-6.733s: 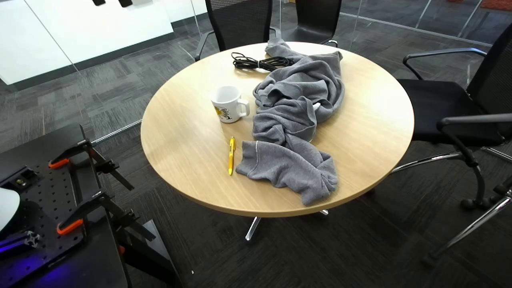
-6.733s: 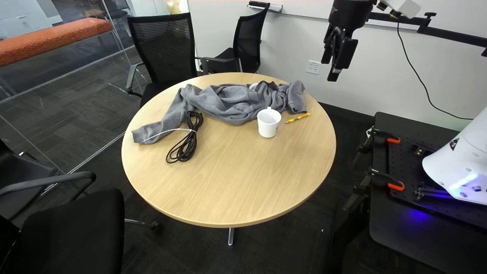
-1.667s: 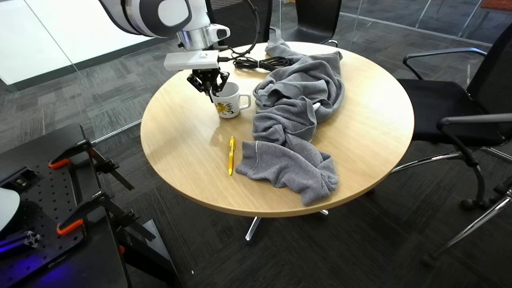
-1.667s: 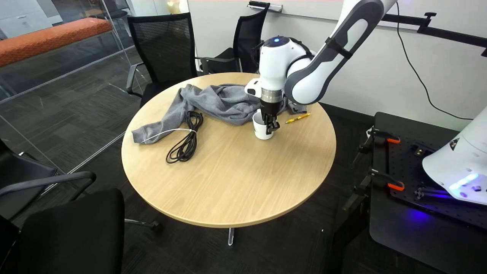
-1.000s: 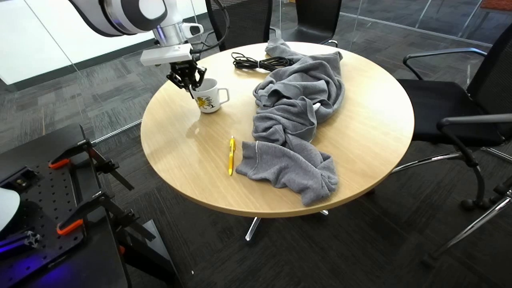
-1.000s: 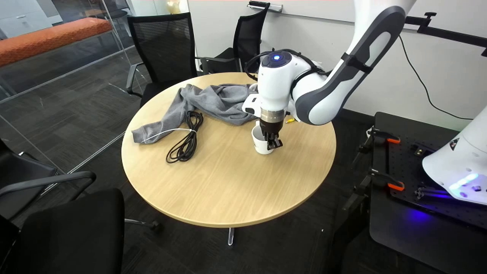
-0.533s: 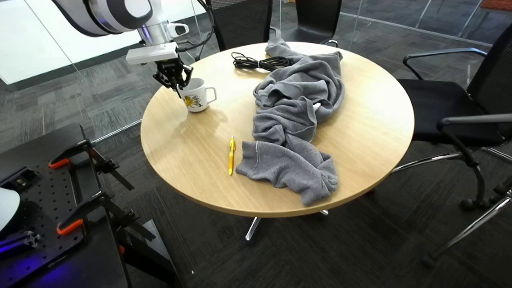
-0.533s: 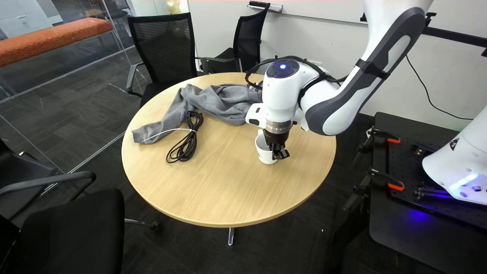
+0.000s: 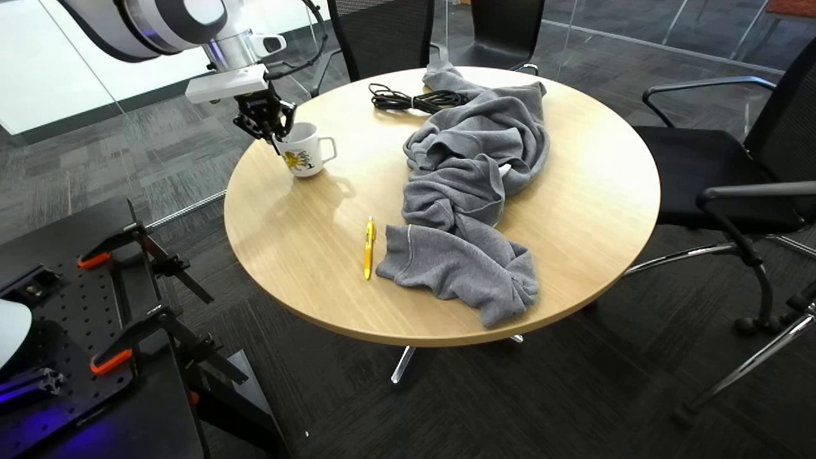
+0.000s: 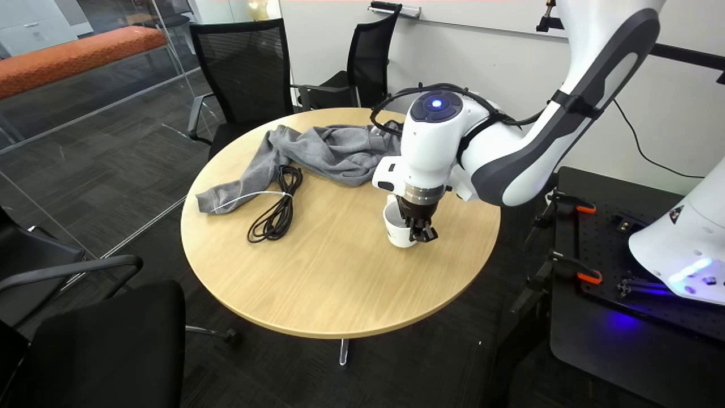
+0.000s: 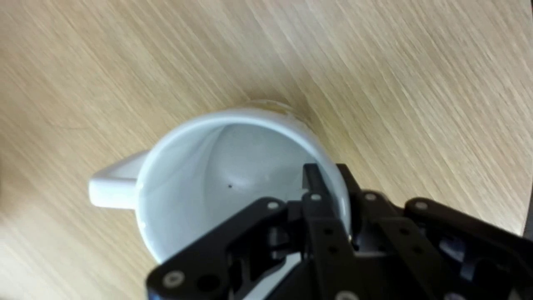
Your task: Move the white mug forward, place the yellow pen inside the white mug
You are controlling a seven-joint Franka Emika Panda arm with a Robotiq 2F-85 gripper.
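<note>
- Here is the small white ceramic mug [image 9: 307,152] with its yellow-and-black print, in the upper left of the frame in an exterior view, standing over the left side of the round pale-wood table [image 9: 274,242].
- And the black two-fingered gripper [image 11: 330,177] has it by the rim! One slim black finger [image 11: 318,208] sits inside the mug, its partner outside, the wall pinched tight between them.
- In the wrist view that grip falls right of centre, with the mug's white handle [image 11: 112,191] over on the left.
- Whether the mug's base touches the table cannot be told.
- The slim yellow pen [image 9: 369,248] lies on the table, just left of the frame's centre, below and right of the mug, well apart from it.
- Just beside the pen, the end of a crumpled grey cloth [image 9: 484,127], sprawling from upper centre to lower centre.
- A bundled black cable [image 10: 280,207] touches that cloth, left of centre in an exterior view.
- The white-and-dark-grey robot arm [image 10: 433,141] reaches down from the upper right there.
- Upper left, a black mesh chair [image 10: 243,73].
</note>
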